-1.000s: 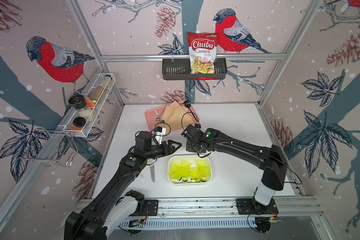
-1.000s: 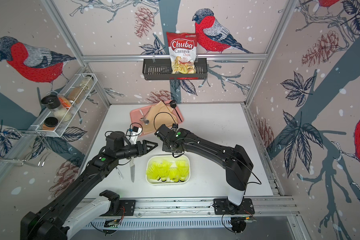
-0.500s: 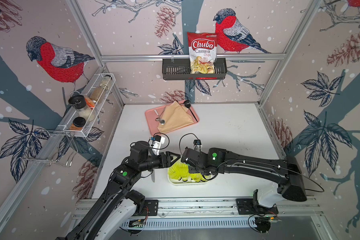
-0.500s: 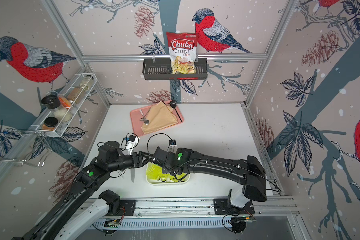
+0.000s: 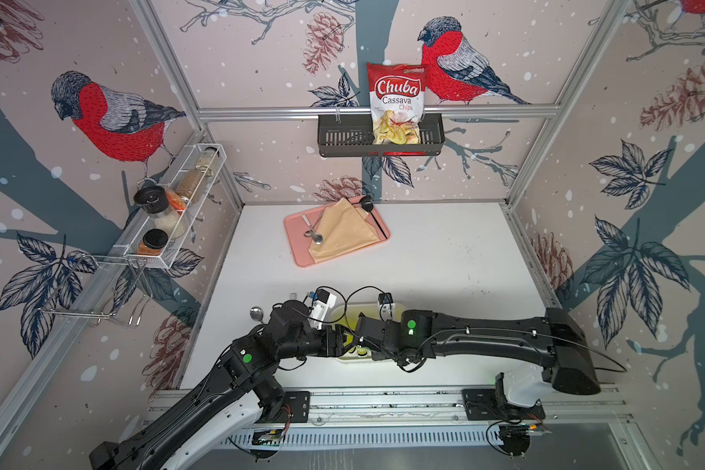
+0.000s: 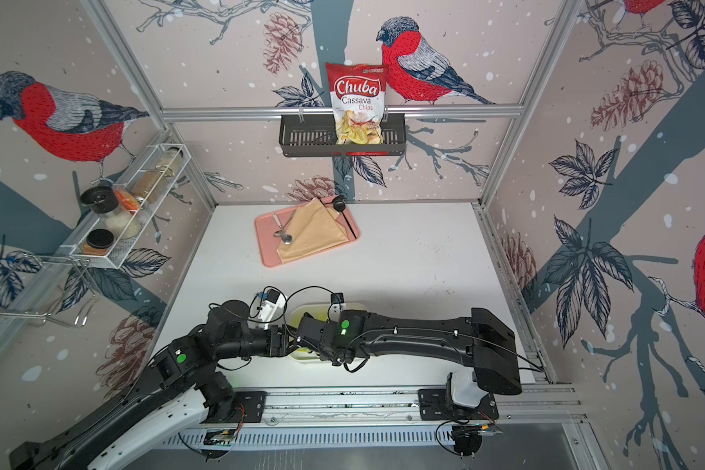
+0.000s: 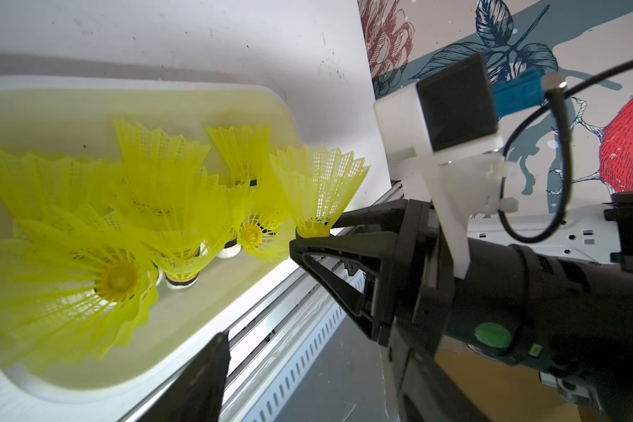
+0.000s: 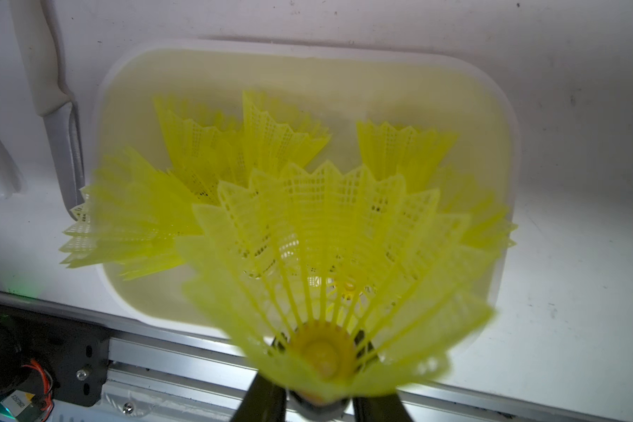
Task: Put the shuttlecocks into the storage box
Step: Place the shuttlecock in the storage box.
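The white storage box point(image 8: 505, 109) holds several neon yellow shuttlecocks point(image 8: 271, 139) lying against each other. My right gripper point(image 8: 320, 398) is shut on the tip of one more shuttlecock point(image 8: 329, 263), whose skirt fans out over the box's near side. In the left wrist view that held shuttlecock point(image 7: 318, 186) sticks up from the right gripper point(image 7: 313, 237) beside the box point(image 7: 264, 95). My left gripper point(image 7: 307, 394) is open and holds nothing, close to the box's near left corner. In both top views the two arms cover most of the box point(image 5: 351, 310) point(image 6: 302, 315).
A white-handled knife point(image 8: 41, 73) lies along the box's left side, and a spoon point(image 5: 256, 313) lies nearby. At the back, a pink tray point(image 5: 302, 252) carries a tan cloth and spoons. The wall basket point(image 5: 342, 138) holds a chips bag. A wire spice rack point(image 5: 167, 219) hangs left.
Both grippers have come toward the front rail. The right gripper, still shut on its shuttlecock, moved from behind the box to over its near side.
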Controlling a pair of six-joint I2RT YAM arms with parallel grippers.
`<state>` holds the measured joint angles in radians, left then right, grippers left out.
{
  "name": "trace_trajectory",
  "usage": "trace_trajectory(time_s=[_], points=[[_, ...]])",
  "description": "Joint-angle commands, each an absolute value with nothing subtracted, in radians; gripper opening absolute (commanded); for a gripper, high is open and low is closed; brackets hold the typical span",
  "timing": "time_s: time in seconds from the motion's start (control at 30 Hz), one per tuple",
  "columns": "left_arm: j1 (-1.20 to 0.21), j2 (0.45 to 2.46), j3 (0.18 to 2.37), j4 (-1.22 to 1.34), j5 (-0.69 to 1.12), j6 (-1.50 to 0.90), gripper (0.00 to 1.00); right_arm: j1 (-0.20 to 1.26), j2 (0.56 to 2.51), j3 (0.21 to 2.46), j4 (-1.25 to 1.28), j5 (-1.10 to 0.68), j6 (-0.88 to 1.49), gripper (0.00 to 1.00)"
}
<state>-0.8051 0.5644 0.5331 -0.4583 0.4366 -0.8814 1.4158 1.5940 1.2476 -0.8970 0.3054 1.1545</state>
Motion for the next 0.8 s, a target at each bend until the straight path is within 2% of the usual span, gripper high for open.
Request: trace_trajectory(time_s=[0.0,0.3,0.77], points=[[-0.852,0.561,0.519,-0.390,0.360,-0.932,0.72,1.419,1.598,1.236,-0.879,0.323,1.177,0.21],[-0.926,0.595,0.523,-0.370,0.279,-0.943,0.72,1.419,1.620,1.232,-0.882,0.324,1.168,0.22],[-0.943,0.621,0.533,-0.368,0.249,-0.922,0.72,1.412,1.643,1.237,-0.893,0.321,1.156,0.23]])
